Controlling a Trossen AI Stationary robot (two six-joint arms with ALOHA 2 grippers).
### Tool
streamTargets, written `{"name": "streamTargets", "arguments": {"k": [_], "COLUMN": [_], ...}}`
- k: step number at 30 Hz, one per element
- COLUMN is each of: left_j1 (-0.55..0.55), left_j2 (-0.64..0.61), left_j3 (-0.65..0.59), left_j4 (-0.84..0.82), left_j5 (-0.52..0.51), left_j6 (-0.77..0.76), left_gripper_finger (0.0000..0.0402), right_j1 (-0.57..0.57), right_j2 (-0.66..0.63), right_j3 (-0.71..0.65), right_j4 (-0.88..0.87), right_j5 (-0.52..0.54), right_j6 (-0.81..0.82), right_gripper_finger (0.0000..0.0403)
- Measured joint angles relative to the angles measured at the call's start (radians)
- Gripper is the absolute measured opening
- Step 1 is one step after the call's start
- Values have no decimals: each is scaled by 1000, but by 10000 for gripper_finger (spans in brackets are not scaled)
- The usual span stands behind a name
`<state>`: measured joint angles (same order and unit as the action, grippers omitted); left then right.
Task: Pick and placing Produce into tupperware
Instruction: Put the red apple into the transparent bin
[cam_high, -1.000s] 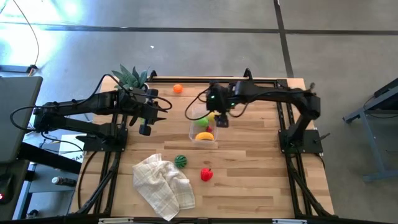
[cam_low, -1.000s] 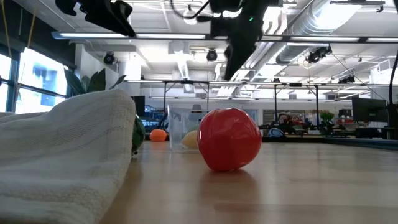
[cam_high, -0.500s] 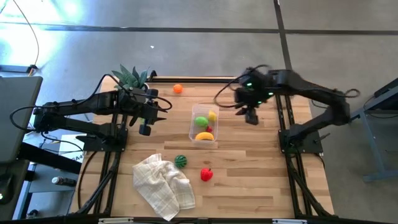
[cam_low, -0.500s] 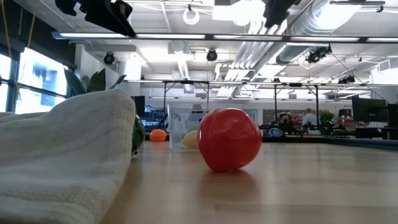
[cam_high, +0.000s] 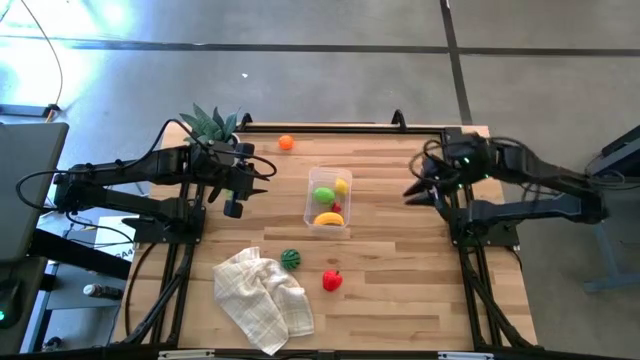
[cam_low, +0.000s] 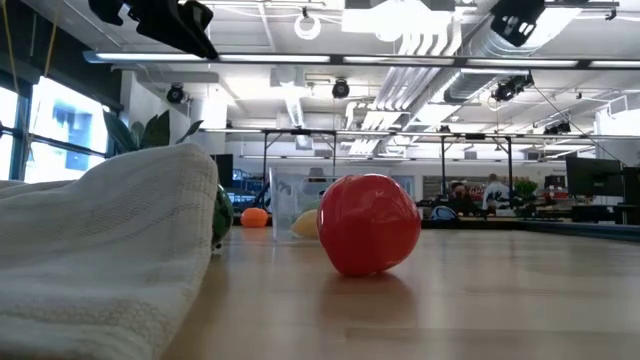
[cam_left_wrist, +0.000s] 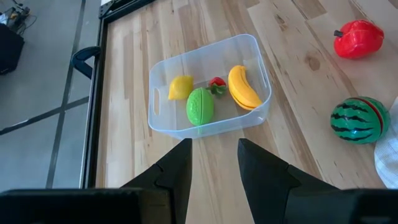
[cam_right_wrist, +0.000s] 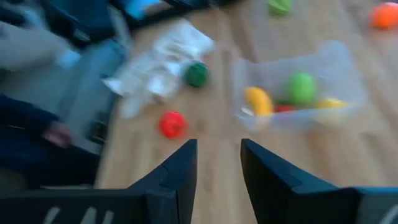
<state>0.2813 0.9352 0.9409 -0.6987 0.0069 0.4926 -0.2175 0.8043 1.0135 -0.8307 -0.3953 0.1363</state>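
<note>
The clear tupperware (cam_high: 311, 203) stands mid-table. In it lie a green piece (cam_high: 322, 195), a yellow piece (cam_high: 341, 185), a banana (cam_high: 328, 218) and a small red piece (cam_left_wrist: 216, 83). On the bare table rest an orange ball (cam_high: 286, 143) at the far side, and a striped melon (cam_high: 290, 259) and a red piece (cam_high: 332, 281) nearer the front. My left gripper (cam_high: 262, 172) hangs left of the tub, fingers close together and empty (cam_left_wrist: 214, 158). My right gripper (cam_high: 411, 192) is raised right of the tub, partly open and empty (cam_right_wrist: 217, 162).
A white checked cloth (cam_high: 265, 298) lies crumpled at the near left, beside the melon. A spiky plant (cam_high: 210, 124) stands at the far left corner. Black frame rails (cam_high: 462, 270) run along both sides. A person's sleeve and hand (cam_right_wrist: 43, 127) show beyond the table.
My right gripper has drawn back from just over the tub toward the table's right edge, rising a little and turning as it went. The tub's contents now show uncovered. The left arm has kept still.
</note>
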Motion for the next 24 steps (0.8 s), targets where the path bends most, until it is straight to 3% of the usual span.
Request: {"name": "streamTargets", "arguments": {"k": [5, 10, 24], "left_j1": [0, 0, 0], "left_j2": [0, 0, 0], "left_j3": [0, 0, 0], "left_j4": [0, 0, 0], "left_j5": [0, 0, 0], "left_j6": [0, 0, 0], "left_gripper_finger": [117, 117, 117], "right_j1": [88, 162, 250], "right_j2": [-107, -143, -138], "right_j3": [-128, -159, -159], "right_j4": [148, 244, 141], "right_j5": [-23, -22, 33], "right_j6": [111, 151, -71], "right_gripper_finger": [113, 113, 113]}}
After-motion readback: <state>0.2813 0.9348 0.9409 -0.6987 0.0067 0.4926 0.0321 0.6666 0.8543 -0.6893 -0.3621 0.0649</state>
